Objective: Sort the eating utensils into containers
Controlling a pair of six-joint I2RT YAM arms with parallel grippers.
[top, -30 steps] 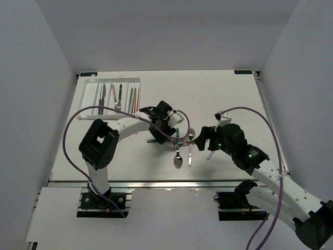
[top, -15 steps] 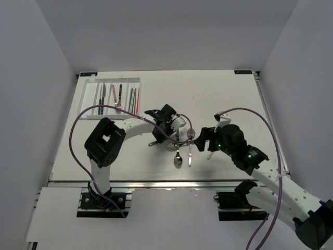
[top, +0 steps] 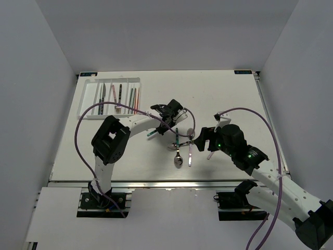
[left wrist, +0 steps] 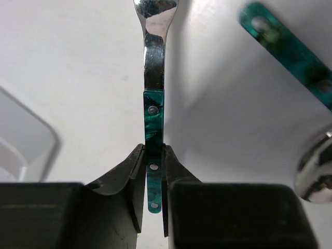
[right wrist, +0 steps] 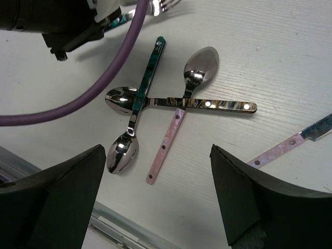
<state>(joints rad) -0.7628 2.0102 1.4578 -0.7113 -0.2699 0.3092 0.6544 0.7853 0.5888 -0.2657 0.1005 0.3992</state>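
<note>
Pinching a teal-handled metal fork near the middle of the white surface, left jaws had the pick underway, right jaws hung spread over crossed metal spoons; next move probably needed carrying it to the white plastic compartment tray.

You get open desk beyond the crossed spoons toward the far right; purple cable and left arm block their left side.
</note>
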